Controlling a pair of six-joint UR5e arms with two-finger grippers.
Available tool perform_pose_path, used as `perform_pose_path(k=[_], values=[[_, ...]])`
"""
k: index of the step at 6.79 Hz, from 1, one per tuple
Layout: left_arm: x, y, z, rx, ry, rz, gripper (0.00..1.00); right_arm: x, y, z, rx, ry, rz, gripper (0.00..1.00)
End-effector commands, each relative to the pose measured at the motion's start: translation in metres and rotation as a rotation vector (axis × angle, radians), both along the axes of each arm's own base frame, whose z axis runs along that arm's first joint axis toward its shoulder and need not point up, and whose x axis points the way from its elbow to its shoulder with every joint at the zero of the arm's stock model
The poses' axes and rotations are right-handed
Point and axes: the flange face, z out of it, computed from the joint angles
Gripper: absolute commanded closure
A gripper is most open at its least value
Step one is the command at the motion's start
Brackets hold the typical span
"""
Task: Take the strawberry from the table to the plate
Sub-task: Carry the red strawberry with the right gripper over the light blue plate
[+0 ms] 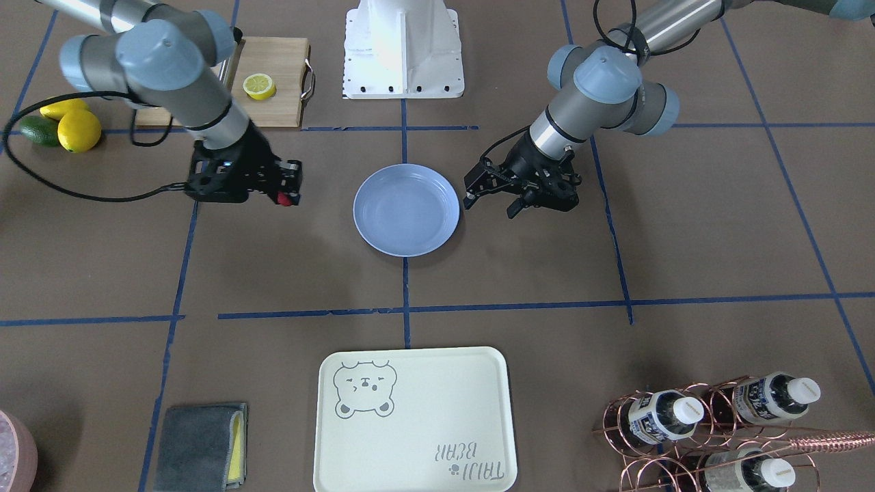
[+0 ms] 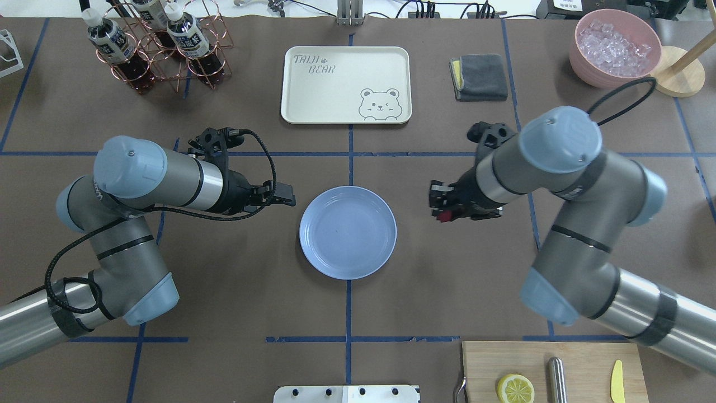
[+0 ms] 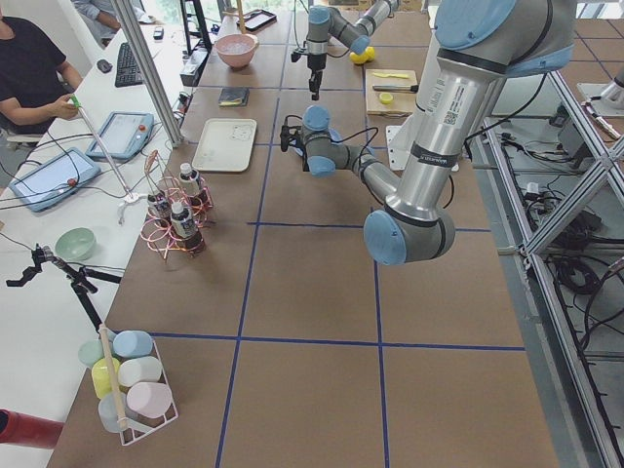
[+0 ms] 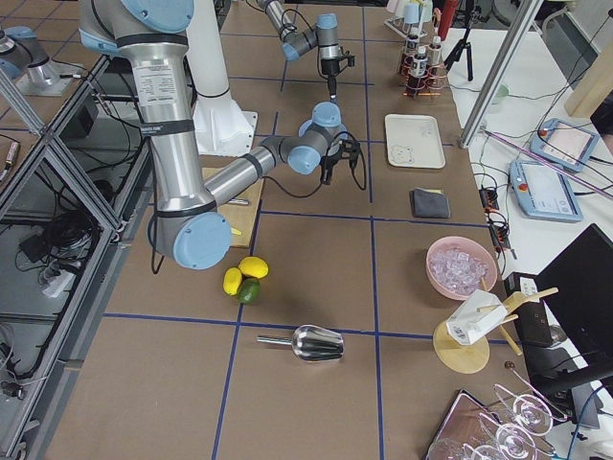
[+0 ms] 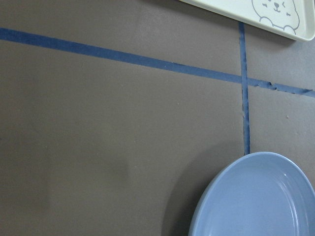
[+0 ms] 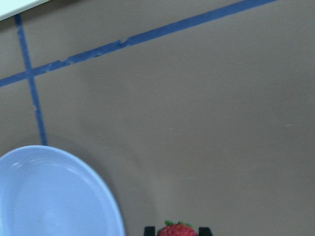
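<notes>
The strawberry (image 2: 445,216) is a small dark red berry held in my right gripper (image 2: 443,209), which is shut on it over the brown table (image 2: 235,291). In the right wrist view the strawberry (image 6: 176,230) sits between the two dark fingertips (image 6: 149,230) at the bottom edge. The pale blue plate (image 2: 348,232) lies empty at the table's centre, a short gap from the berry. In the front-facing view the strawberry (image 1: 284,199) shows left of the plate (image 1: 407,210). My left gripper (image 1: 491,197) stands open and empty by the plate's other side.
A cream bear tray (image 2: 347,84) lies beyond the plate. A grey cloth (image 2: 478,77), a pink bowl of ice (image 2: 615,47) and a copper bottle rack (image 2: 156,50) line the far edge. A cutting board (image 2: 582,358) with a lemon half (image 2: 515,388) sits near the robot's base.
</notes>
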Motion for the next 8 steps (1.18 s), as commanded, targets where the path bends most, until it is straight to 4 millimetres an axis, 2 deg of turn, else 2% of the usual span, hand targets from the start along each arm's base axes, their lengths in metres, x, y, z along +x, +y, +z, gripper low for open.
perform_pose_path(k=[1, 2, 3, 4, 5, 7, 8], values=[[-0.031, -0.001, 0.011, -0.024, 0.007, 0.027, 0.0, -0.09, -0.002, -0.075, -0.051, -0.027, 0.069, 1.0], [-0.041, -0.003, 0.017, -0.04, 0.008, 0.028, 0.0, -0.111, -0.011, -0.079, -0.061, -0.008, 0.069, 1.0], [-0.041, -0.003, 0.018, -0.046, 0.006, 0.025, 0.0, -0.125, -0.01, -0.077, -0.052, 0.013, 0.081, 1.0], [-0.041, -0.004, 0.017, -0.047, 0.007, 0.025, 0.0, -0.142, 0.003, -0.067, -0.041, 0.042, 0.083, 1.0], [-0.041, -0.004, 0.017, -0.047, 0.007, 0.025, 0.0, -0.15, 0.014, -0.063, -0.04, 0.051, 0.069, 1.0], [-0.04, -0.003, 0.018, -0.048, 0.006, 0.026, 0.0, -0.165, 0.021, -0.054, -0.025, 0.078, 0.08, 1.0], [-0.04, -0.003, 0.019, -0.049, 0.004, 0.026, 0.0, -0.165, 0.02, -0.056, -0.024, 0.078, 0.083, 1.0]])
